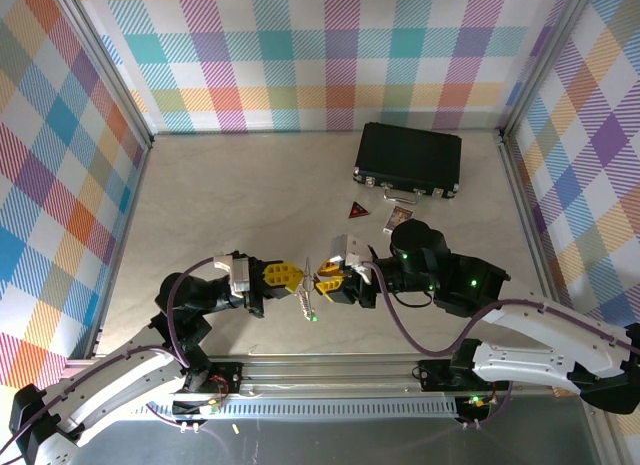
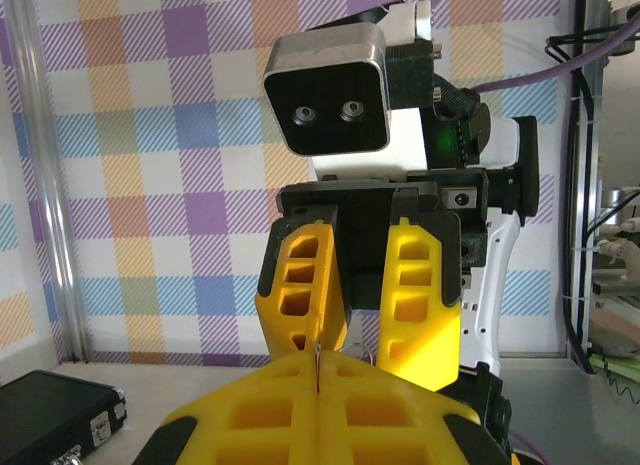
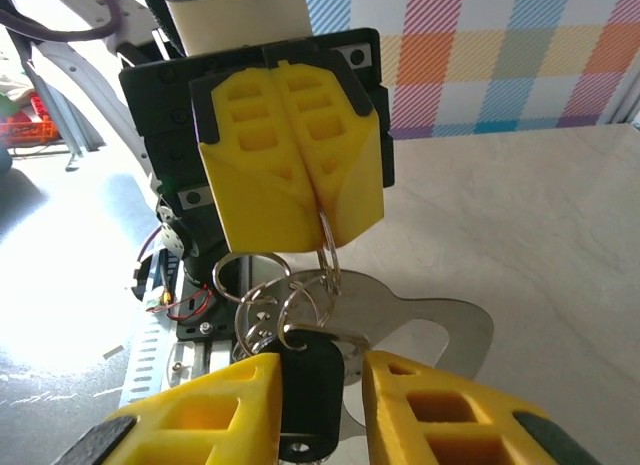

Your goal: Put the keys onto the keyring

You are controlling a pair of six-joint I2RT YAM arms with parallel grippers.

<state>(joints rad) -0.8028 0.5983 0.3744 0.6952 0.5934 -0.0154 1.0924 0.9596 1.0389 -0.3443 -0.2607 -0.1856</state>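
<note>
My left gripper (image 1: 290, 276) is shut on a thin silvery ring of the keyring (image 3: 328, 247), held high above the table. In the left wrist view the ring's wire sticks out of the closed pads at the left gripper (image 2: 318, 360). Several linked rings and a flat silver tag (image 3: 440, 320) hang below that grip. The black-headed key (image 3: 310, 385) hangs between the fingers of my right gripper (image 3: 322, 373), which stand apart with a gap on the key's right side. A green spot, the green key's head (image 1: 313, 316), shows at the bottom of the bunch. The two grippers face each other closely.
A black rectangular case (image 1: 408, 160) lies at the back right, also low left as the case (image 2: 50, 415). A dark red triangle (image 1: 358, 211) and a small patterned card (image 1: 397, 218) lie in front of it. Plaid walls (image 1: 60, 165) surround the table; a metal rail (image 1: 330, 370) runs along the near edge.
</note>
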